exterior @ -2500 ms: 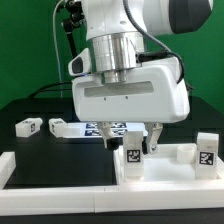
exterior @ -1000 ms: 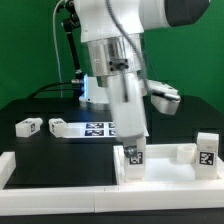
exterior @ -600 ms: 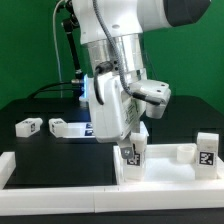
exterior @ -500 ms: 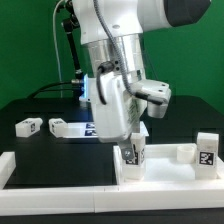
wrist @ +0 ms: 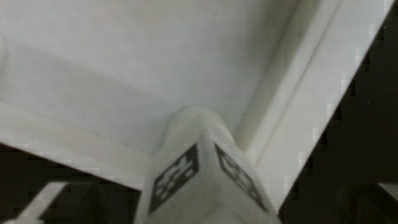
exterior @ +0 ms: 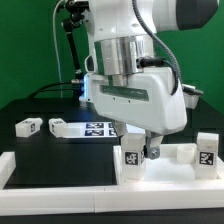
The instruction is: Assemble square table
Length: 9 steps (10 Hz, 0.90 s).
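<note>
The square table's white slab [exterior: 165, 172] lies at the exterior view's lower right, and in the wrist view its flat face [wrist: 107, 80] fills most of the picture. A tagged white leg [exterior: 131, 157] stands upright on its near left corner. My gripper [exterior: 143, 152] hangs over that leg, open, with one dark finger [exterior: 153, 151] just off the leg's side. From the wrist the leg [wrist: 203, 165] rises between the two dark fingertips [wrist: 39, 207] with a gap on each side. Another tagged leg [exterior: 206, 150] stands at the slab's right, with a further white piece [exterior: 184, 153] beside it.
Two loose tagged legs [exterior: 28, 126] [exterior: 62, 127] lie on the black table at the exterior view's left. The marker board [exterior: 98, 128] lies behind the hand. A long white border rail [exterior: 60, 170] runs along the front edge.
The hand has swung round about its axis and its wide body now faces the camera. The jaws are still open around the upright leg, which stays standing on the slab.
</note>
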Tool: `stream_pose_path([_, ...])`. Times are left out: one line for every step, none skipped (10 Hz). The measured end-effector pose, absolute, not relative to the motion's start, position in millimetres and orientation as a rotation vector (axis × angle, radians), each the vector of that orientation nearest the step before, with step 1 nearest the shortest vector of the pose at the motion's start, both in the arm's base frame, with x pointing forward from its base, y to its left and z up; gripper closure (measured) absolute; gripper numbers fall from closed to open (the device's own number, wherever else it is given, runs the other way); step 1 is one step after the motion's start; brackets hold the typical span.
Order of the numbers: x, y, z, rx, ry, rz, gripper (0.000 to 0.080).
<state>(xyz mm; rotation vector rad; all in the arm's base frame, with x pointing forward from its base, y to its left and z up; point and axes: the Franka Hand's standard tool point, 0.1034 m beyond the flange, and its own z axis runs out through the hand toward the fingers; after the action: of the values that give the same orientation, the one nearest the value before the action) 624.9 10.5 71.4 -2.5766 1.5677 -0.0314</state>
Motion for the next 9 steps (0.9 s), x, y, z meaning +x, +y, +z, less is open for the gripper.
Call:
stream_pose_path([625.0,8.7,71.4,-2.688,1.388,-0.048,0.0151])
stream_pose_path([626.4,5.2,71.3,-2.86,1.062,-0.082,0.0151])
stream_pose_path([626.0,6.8,69.5,-2.922,0.908,-0.086,0.0151])
stream_pose_path([626.0,6.7,69.6,-2.894,0.985,-0.082,0.0151])
stream_pose_path([626.0,6.4,69.5,-2.887,1.008,-0.081,0.0268])
stream_pose_path([625.9,6.3,69.5,-2.887,1.009,-0.081,0.0268])
stream_pose_path([625.9,6.6,69.5,-2.858,1.082,-0.078,0.0453])
stream_pose_path([625.9,6.3,69.4,-2.804,1.21,-0.072,0.0511])
stream_pose_path([625.9,6.2,69.4,-2.765,1.294,-0.068,0.0511])
